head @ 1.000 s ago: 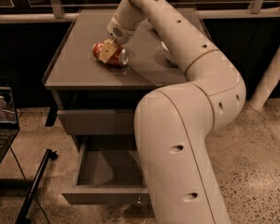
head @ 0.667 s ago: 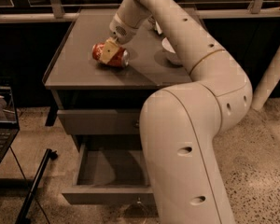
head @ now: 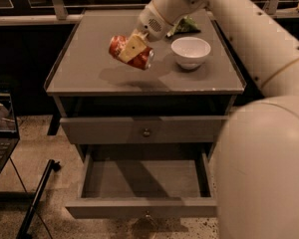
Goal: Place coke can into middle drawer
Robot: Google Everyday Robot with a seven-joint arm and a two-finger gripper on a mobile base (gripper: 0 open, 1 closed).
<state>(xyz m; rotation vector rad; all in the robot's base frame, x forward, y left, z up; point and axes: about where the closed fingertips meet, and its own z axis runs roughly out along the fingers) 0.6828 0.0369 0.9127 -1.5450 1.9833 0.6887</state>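
Observation:
The coke can (head: 120, 45) is red with silver ends and lies tilted on its side in the air, a little above the left half of the grey cabinet top (head: 89, 76). Its shadow falls on the top beneath it. My gripper (head: 131, 50) reaches down from the upper right and is shut on the can, with one pale finger (head: 132, 46) across its side. The middle drawer (head: 142, 179) stands pulled open below, with a plain grey inside and nothing in it. Its front panel (head: 109, 208) faces me, with a small knob (head: 148, 214) at the centre.
A white bowl (head: 190, 51) stands on the top to the right of the can, with a green-and-white snack bag (head: 186, 24) behind it. The top drawer (head: 99, 130) is shut. My arm fills the right side. A laptop (head: 0, 133) and a black rod (head: 36, 199) are at the left.
The can lay on the cabinet top in my gripper's hold; now it hangs above the top. My arm has swung aside, so the bowl and the open drawer show fully.

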